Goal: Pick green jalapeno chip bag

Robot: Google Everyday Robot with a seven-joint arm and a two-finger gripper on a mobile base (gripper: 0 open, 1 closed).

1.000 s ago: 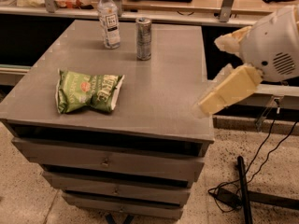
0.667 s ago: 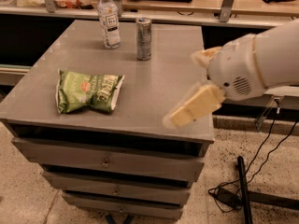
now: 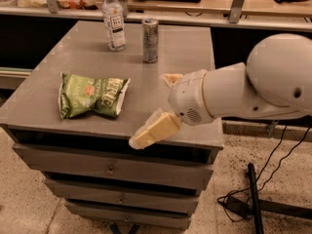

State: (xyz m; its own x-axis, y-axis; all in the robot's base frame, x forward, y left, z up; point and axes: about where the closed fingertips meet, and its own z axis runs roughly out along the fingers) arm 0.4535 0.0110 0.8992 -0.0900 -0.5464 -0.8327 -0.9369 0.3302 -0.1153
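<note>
The green jalapeno chip bag lies flat on the left part of the grey cabinet top. It is crinkled and light green, with white lettering and a small red emblem. My gripper hangs over the front middle of the top, just right of the bag and apart from it. Its two cream fingers are spread open and hold nothing. One finger points down-left past the front edge. The white arm reaches in from the right.
A water bottle and a silver can stand upright at the back of the top. Drawers sit below the top. A shelf with clutter runs behind. Cables lie on the floor at right.
My arm has swung left across the cabinet top, bringing the gripper from the right edge to just right of the bag. The bag, bottle and can have not moved.
</note>
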